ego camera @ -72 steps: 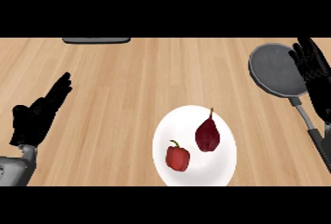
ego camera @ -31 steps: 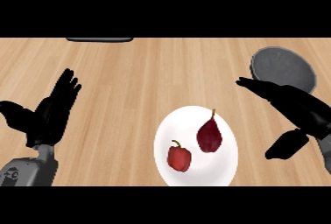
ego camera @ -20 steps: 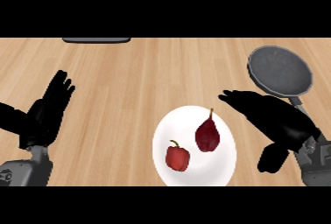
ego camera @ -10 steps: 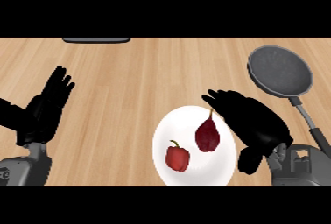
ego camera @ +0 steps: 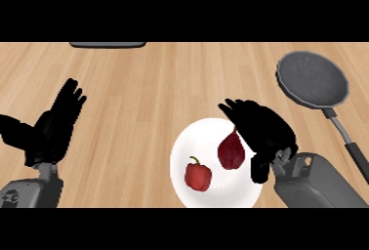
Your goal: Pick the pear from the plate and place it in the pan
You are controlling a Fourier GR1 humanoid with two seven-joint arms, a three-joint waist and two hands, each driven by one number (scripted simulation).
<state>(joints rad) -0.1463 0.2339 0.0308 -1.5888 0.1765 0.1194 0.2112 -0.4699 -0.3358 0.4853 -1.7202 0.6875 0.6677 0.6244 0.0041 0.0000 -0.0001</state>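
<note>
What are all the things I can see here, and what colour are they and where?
Plate: one, white, low middle of the wooden counter.
Pear: one, dark red, on the plate's right half, partly under the right hand.
Pepper: one, red with a green stem, on the plate's lower left part.
Pan: one, grey with a long handle, upper right of the counter, nothing in it.
Dark flat thing: one, dark grey, at the top edge; cannot tell what it is.
Counter: one, light wood, under everything.
Right hand: one, black, fingers straight, over the plate's right edge.
Left hand: one, black, open, resting at the left.
</note>
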